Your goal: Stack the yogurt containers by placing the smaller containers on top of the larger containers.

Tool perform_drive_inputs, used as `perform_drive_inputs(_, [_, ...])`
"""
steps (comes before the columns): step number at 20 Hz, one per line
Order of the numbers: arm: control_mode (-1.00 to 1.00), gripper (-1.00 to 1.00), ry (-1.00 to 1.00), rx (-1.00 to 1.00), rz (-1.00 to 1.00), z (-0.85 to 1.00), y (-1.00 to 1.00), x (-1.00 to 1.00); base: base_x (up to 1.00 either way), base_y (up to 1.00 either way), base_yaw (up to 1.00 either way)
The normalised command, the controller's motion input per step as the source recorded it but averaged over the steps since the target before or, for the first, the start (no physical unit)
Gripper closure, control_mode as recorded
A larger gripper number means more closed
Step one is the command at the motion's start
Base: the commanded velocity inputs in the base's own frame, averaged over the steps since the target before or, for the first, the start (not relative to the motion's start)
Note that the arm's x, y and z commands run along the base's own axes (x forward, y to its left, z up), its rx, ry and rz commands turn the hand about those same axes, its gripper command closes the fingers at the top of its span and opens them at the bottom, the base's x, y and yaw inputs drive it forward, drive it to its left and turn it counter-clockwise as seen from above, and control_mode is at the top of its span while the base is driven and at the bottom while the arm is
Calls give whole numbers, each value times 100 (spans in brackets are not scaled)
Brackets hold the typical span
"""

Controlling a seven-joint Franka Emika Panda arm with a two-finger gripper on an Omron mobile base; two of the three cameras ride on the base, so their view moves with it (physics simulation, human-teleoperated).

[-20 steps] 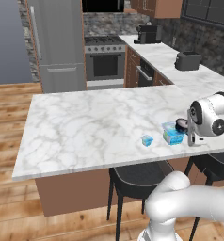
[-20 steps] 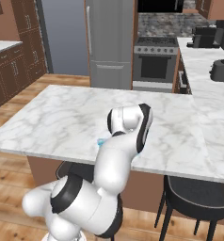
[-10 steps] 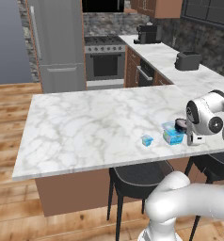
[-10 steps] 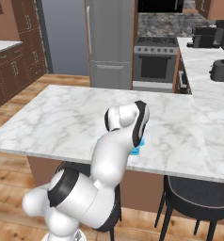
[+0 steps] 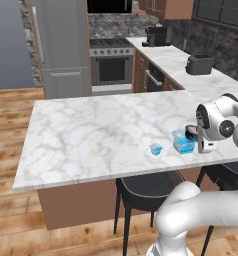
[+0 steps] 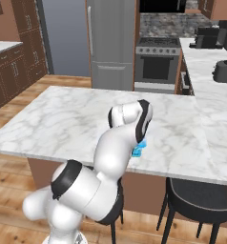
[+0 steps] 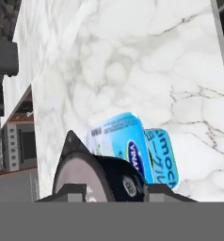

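Two gripper (image 7: 113,188) fingertips are straddling the dark round cup (image 7: 102,176), seemingly pinching it, just beside the larger light-blue tub (image 5: 183,142) on the marble surface (image 5: 101,132); light, rigid, best held across its sides.

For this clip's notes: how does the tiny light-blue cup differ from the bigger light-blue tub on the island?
Size: the tiny cup is clearly smaller than the bigger tub.
Position: the tiny cup stands alone on the marble counter, apart from the robot, while the bigger tub sits right by the claw with the dark cup next to it.
Markings: the hand view shows printed labelling on the bigger tub; none can be made out on the tiny cup.
Both are light blue and squarish.
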Motion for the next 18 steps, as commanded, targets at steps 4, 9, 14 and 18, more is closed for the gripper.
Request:
perform_drive_inputs(4, [-100, 100, 20, 4, 0, 29, -28, 17, 0, 0, 0])
perform_drive_inputs(9, [-100, 100, 20, 0, 1, 11, -27, 21, 0, 0, 0])
perform_drive_inputs(14, [-100, 100, 22, 0, 2, 7, -30, 28, 0, 0, 0])
perform_drive_inputs(18, [-100, 100, 19, 2, 0, 22, -30, 29, 0, 0, 0])
